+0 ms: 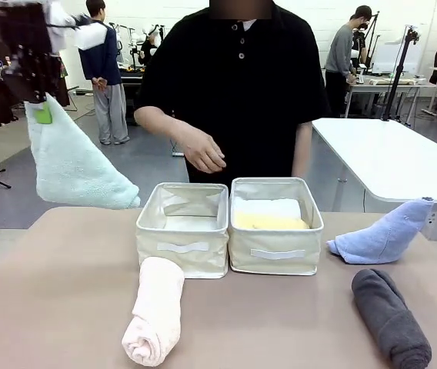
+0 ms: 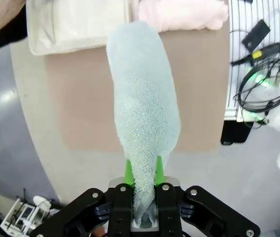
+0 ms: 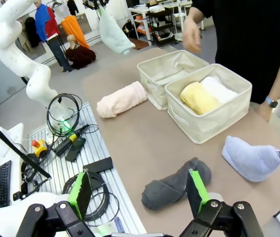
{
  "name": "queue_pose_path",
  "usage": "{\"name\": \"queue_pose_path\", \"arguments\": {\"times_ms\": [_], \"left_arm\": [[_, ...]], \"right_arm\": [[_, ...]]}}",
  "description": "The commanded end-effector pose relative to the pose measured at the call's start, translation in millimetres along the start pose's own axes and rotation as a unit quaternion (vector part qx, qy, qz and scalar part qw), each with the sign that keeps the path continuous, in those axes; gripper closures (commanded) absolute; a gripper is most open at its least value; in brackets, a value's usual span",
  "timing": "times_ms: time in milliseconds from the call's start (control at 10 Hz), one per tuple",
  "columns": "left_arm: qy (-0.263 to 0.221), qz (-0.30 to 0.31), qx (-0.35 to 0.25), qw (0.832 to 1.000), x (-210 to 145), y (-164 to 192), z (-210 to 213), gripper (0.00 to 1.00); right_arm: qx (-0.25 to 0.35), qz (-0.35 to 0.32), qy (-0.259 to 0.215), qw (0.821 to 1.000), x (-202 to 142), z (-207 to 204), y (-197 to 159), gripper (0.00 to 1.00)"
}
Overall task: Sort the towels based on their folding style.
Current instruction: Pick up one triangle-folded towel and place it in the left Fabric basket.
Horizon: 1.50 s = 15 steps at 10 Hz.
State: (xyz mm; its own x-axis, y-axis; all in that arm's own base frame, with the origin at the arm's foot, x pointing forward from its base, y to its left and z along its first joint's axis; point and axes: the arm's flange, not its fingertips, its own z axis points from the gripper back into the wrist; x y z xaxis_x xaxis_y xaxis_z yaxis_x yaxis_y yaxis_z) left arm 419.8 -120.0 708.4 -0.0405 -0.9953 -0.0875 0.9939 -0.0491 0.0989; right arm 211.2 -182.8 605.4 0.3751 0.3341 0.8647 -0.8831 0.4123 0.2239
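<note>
Above the table [image 1: 49,307], teal towel [image 1: 72,165] pinched in left jaws

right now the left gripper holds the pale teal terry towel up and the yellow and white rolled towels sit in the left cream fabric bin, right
Not quite: the front view shows the yellow rolled terry towel and the white rolled terry towel in the right cream fabric bin, not the left bin. The left gripper does hold the pale teal terry towel up.
</note>
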Motion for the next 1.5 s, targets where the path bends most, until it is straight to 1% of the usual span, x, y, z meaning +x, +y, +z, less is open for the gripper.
{"name": "queue_pose_path", "arguments": {"times_ms": [0,100,200,300,400,800,900,1000,1200,1400], "left_arm": [[0.063,0.026,0.003,0.998,-63.8,-22.9,27.6,0.84],[0.074,0.011,0.012,0.997,-118.7,-63.0,42.1,0.84],[0.089,0.051,0.008,0.995,-161.3,-93.4,47.9,0.84],[0.095,0.065,0.003,0.993,-180.2,-108.0,48.3,0.84],[0.086,0.076,-0.001,0.993,-187.3,-112.1,45.4,0.84],[0.077,0.092,-0.011,0.993,-197.7,-110.1,34.8,0.84],[0.071,0.092,-0.014,0.993,-197.4,-107.1,32.6,0.84],[0.066,0.079,-0.006,0.995,-184.3,-100.2,33.2,0.84],[0.074,0.047,0.007,0.996,-142.4,-82.8,34.8,0.84],[0.108,0.006,0.012,0.994,-87.1,-64.2,35.6,0.84]], "right_arm": [[0.004,0.009,-0.016,1.000,3.6,0.5,-1.4,0.00],[0.004,0.009,-0.016,1.000,3.6,0.5,-1.4,0.00],[0.004,0.009,-0.016,1.000,3.6,0.5,-1.4,0.00],[0.004,0.009,-0.016,1.000,3.6,0.5,-1.4,0.00],[0.004,0.009,-0.016,1.000,3.6,0.5,-1.4,0.00],[0.004,0.009,-0.016,1.000,3.6,0.5,-1.4,0.00],[0.004,0.009,-0.016,1.000,3.6,0.5,-1.4,0.00],[0.004,0.009,-0.016,1.000,3.6,0.5,-1.4,0.00],[0.004,0.009,-0.016,1.000,3.6,0.5,-1.4,0.00],[0.004,0.009,-0.016,1.000,3.6,0.5,-1.4,0.00]]}}
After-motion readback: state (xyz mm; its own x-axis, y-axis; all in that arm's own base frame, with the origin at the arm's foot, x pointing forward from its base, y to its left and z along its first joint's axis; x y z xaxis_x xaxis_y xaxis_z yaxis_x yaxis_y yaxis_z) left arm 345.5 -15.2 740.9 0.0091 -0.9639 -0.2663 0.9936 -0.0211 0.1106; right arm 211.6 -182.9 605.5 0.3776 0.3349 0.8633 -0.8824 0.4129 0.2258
